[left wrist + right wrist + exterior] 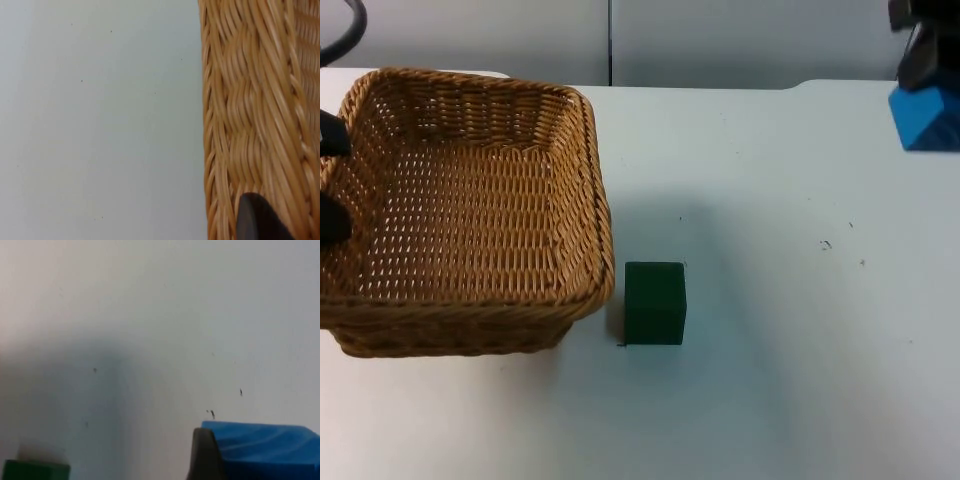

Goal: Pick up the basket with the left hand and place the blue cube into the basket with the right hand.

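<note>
The blue cube [927, 118] is held between the fingers of the right gripper [921, 62], raised at the far right edge of the white table [780, 400], well apart from the basket [470, 215]. The basket's left rim is clamped by the left gripper [332, 185]; the wicker wall is seen against a black fingertip [257, 220]. A dark green cube [655, 302] stands just beside the basket's right corner.

The white counter [770, 200] ends at a grey partition wall [740, 40] with one vertical seam. The light is soft and even. A few small dark specks [826, 244] mark the counter surface.
</note>
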`<state>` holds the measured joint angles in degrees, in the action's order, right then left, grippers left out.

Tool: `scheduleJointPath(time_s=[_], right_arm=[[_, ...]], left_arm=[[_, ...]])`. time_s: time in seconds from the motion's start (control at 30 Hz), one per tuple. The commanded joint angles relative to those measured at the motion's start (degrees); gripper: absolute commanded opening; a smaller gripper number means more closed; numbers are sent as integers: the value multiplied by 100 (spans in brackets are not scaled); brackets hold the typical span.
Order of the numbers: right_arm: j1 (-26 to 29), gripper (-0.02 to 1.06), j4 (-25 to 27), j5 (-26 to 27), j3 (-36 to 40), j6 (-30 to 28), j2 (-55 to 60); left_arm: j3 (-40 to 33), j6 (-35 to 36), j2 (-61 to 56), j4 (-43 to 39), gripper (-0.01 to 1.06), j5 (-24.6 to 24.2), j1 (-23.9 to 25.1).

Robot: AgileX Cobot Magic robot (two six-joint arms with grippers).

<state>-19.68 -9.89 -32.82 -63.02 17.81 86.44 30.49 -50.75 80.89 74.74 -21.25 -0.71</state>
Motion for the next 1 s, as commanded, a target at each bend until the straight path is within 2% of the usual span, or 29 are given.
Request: scheduleJointPath(time_s=[0.0, 0.23, 0.3, 0.33, 0.43, 0.47, 0.57, 0.97], right_arm=[[-220, 0, -46, -179, -207, -133, -261], [-1086, 0, -46, -155, -653, -133, -500], [-1448, 0, -25, 131, -665, -133, -500], [-1448, 0, -25, 131, -665, -133, -500], [-1819, 0, 47, 564, -665, -133, -489], [-1819, 0, 47, 564, -665, -133, -489], [-2124, 0, 227, 1014, -665, -133, -489], [-2678, 0, 276, 1839, -665, -133, -221]], left_arm=[[7, 14, -90, 136, 0, -91, 3], [7, 14, -90, 136, 0, -91, 3], [7, 14, -90, 136, 0, -104, 3], [7, 14, -90, 136, 0, -104, 3], [7, 14, -90, 136, 0, -104, 3], [7, 14, -90, 136, 0, -104, 3], [7, 14, -90, 136, 0, -104, 3], [7, 14, -90, 136, 0, -156, 3]])
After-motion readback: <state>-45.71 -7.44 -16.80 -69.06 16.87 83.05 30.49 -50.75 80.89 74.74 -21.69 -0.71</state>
